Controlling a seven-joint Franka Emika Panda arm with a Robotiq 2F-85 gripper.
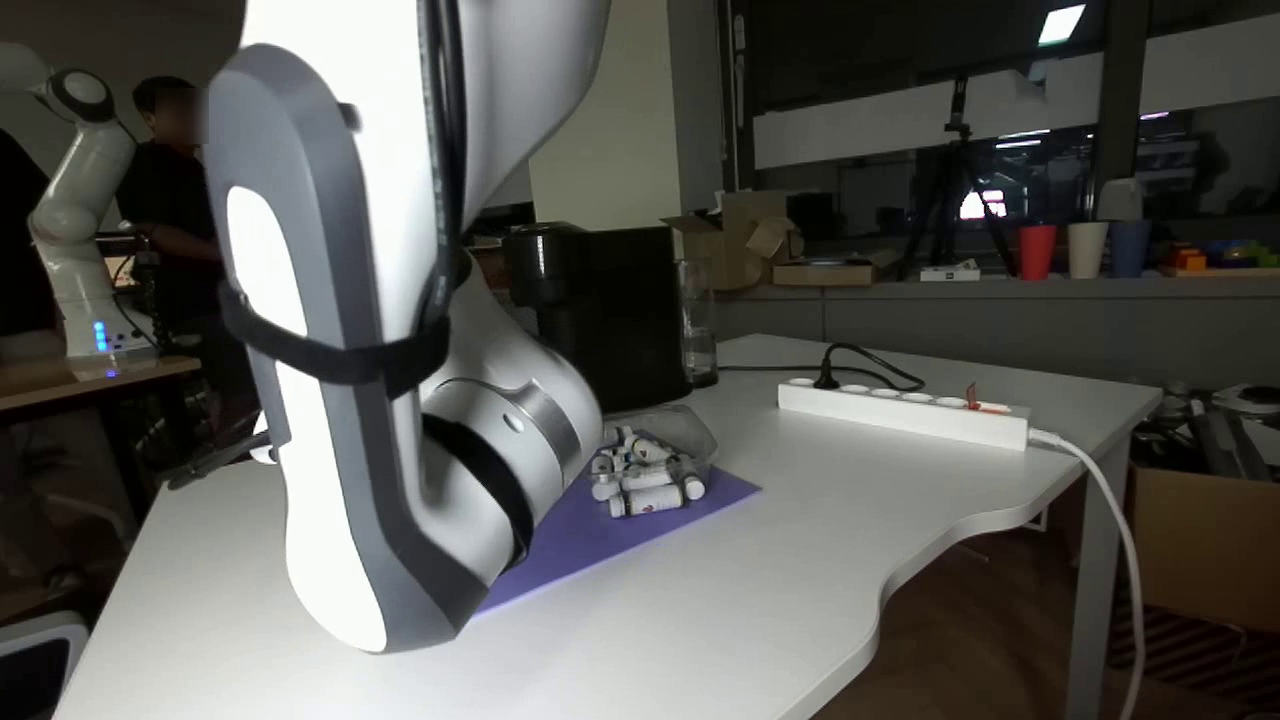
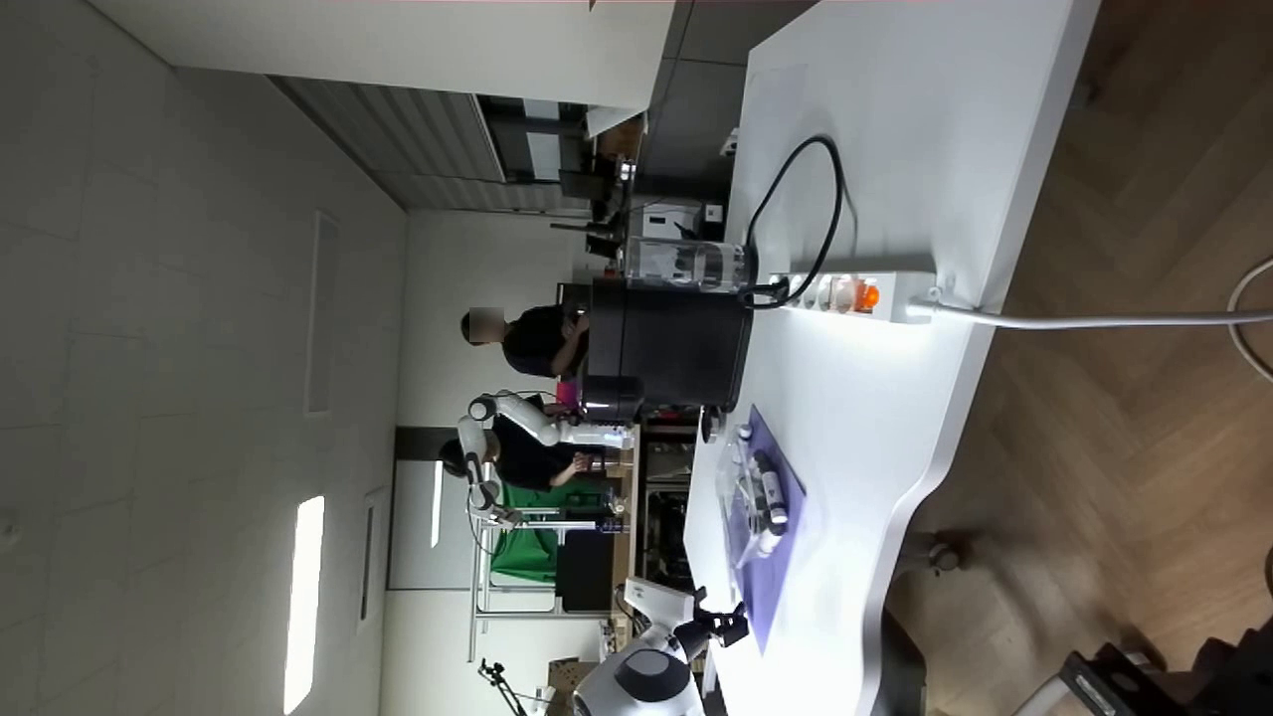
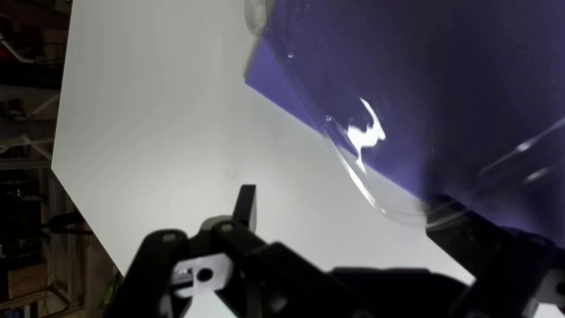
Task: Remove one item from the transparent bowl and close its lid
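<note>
Wrist view: gripper (image 3: 342, 205) spread wide, nothing gripped that I can see. Transparent bowl (image 1: 690, 440), low and glossy with white bottles (image 1: 650, 499) inside, sits near a corner of the purple mat (image 1: 590, 530).

One table (image 1: 780, 600), one purple mat (image 1: 590, 540), one transparent bowl (image 1: 690, 432), one white power strip (image 1: 900, 415), one black machine (image 1: 630, 310) and one tall clear cylinder (image 1: 700, 315) are counted. At least four white bottles (image 1: 650, 500) are seen at the bowl, an exact count being prevented by overlap. Three cups (image 1: 1086, 250), two background people (image 2: 537, 343) and two fingers (image 3: 244, 206) can also be counted.
</note>
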